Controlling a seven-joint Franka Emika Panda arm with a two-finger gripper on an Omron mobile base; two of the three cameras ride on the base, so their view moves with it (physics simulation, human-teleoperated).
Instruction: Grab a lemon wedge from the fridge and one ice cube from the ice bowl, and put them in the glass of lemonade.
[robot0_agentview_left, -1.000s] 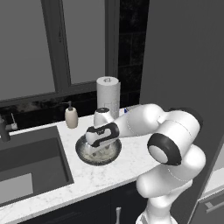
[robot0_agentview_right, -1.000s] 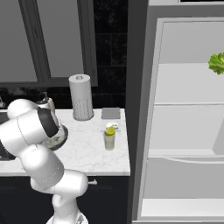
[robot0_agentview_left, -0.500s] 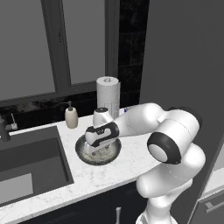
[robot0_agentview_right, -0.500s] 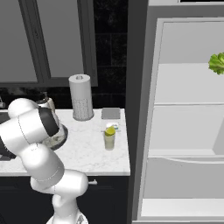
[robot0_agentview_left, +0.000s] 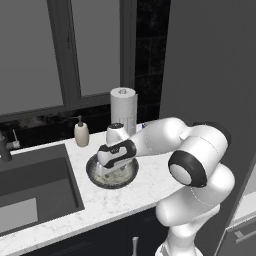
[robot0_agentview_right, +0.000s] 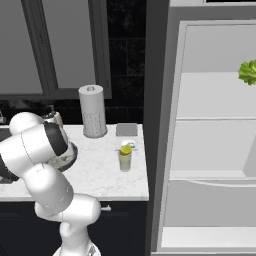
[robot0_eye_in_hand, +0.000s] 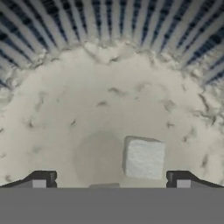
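One ice cube (robot0_eye_in_hand: 144, 158) lies on whitish floor of ice bowl (robot0_eye_in_hand: 109, 87), between my fingertips (robot0_eye_in_hand: 41, 178), nearer one at right of hand view. My pincer (robot0_eye_in_hand: 110, 179) hangs low in bowl, jaws wide apart, nothing held. Cube squarish, no long axis. Judgement: slight sideways shift centres it, then descend and close.

At center frame in the left base view, the robot's hand covers much of the ice bowl (robot0_agentview_left: 95, 176), hiding its contents. In the right base view, the arm blocks most of the bowl at left, and the leafy vegetable (robot0_agentview_right: 248, 73) is cropped by the right edge.
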